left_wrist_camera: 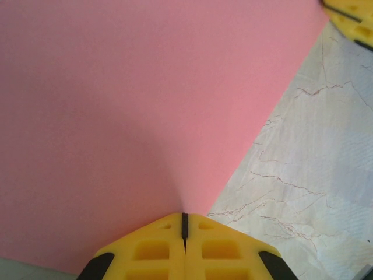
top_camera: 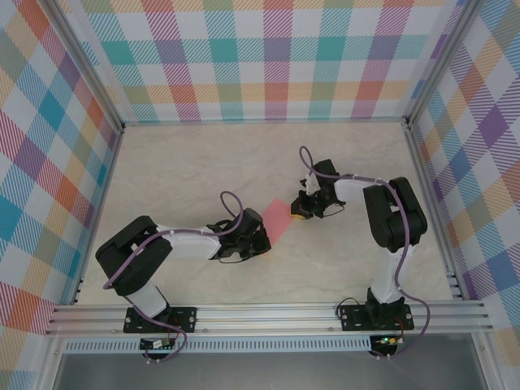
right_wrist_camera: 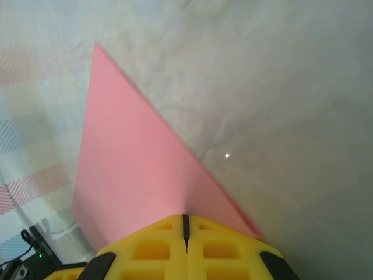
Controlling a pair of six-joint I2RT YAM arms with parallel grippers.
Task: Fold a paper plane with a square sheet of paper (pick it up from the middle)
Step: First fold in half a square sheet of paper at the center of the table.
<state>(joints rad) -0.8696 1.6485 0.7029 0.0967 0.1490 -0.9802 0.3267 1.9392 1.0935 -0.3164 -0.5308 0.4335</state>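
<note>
The square sheet of paper (top_camera: 276, 221) is salmon pink and stretches between my two grippers in the middle of the table. My left gripper (top_camera: 262, 233) is shut on its lower left edge; in the left wrist view the sheet (left_wrist_camera: 145, 105) spreads out from the closed yellow jaws (left_wrist_camera: 184, 217). My right gripper (top_camera: 299, 213) is shut on its upper right edge; in the right wrist view the sheet (right_wrist_camera: 134, 169) runs from the closed jaws (right_wrist_camera: 186, 217) to a far corner. One fingertip (left_wrist_camera: 349, 20) of the right gripper shows at the top right of the left wrist view.
The marbled beige tabletop (top_camera: 203, 162) is walled by checked panels (top_camera: 268, 57) at the back and both sides. An aluminium rail (top_camera: 268, 315) carrying both arm bases runs along the near edge.
</note>
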